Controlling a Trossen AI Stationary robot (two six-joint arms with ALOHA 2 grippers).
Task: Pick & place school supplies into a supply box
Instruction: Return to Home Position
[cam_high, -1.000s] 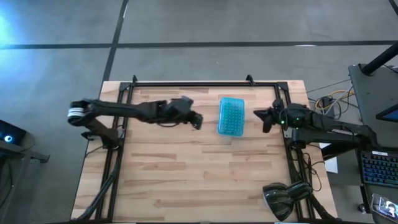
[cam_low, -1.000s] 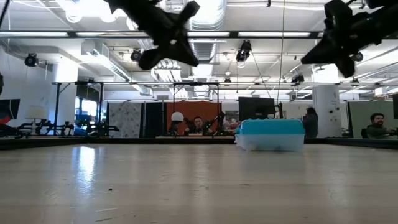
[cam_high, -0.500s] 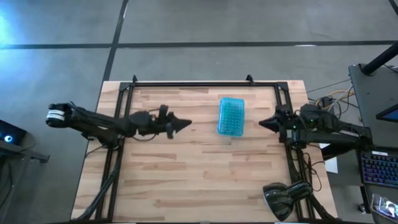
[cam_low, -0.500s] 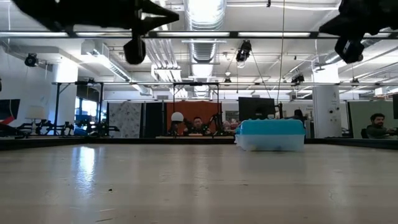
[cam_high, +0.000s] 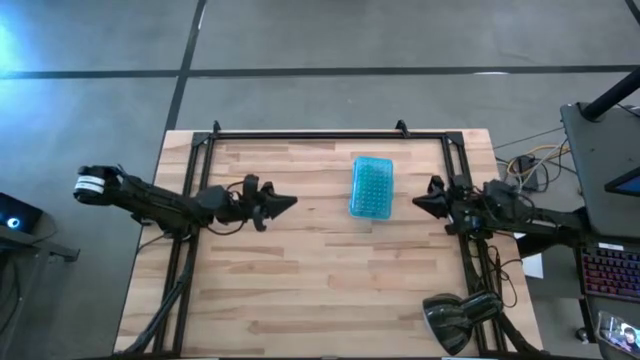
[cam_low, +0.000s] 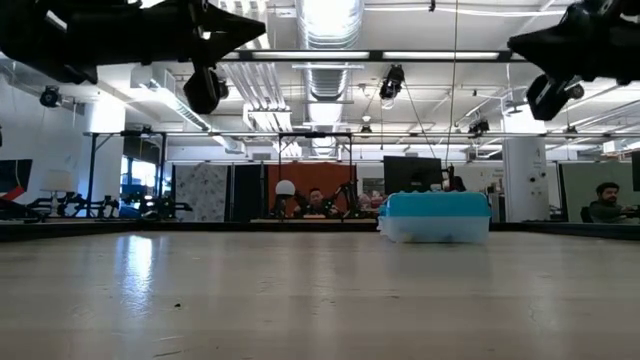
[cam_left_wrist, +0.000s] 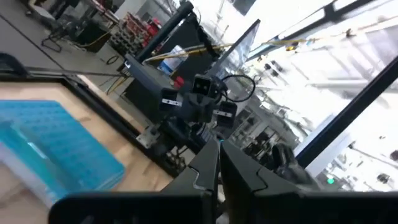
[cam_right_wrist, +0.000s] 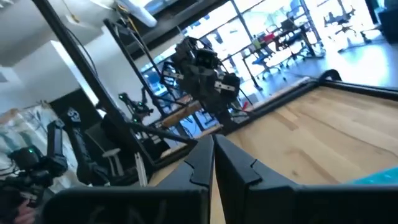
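Since a second ago, both arms have pulled back from the middle of the table (cam_high: 330, 285). The left gripper (cam_high: 288, 203) has drawn away to the left and hangs higher over the left half. The right gripper (cam_high: 420, 204) has slid back towards the right edge. The supply box (cam_high: 372, 187) has not shifted.

We see the supply box in the far half of the table, a little right of centre, with its long side running near to far. It lies between the two grippers and touches neither. The right gripper is just off its right side, and the left gripper is well apart on its left. In the low view the supply box (cam_low: 436, 216) sits flat, the teal lid closed on top of the whitish tray. We cannot make out what is inside.

Both grippers are held above the table and point inward at each other. In the left wrist view the left gripper's fingers (cam_left_wrist: 202, 171) are pressed together and hold nothing, with the supply box (cam_left_wrist: 56, 146) off to one side. In the right wrist view the right gripper's fingers (cam_right_wrist: 199, 163) are likewise closed and empty.

Beyond the far edge, people (cam_low: 318, 200) sit in the room behind.
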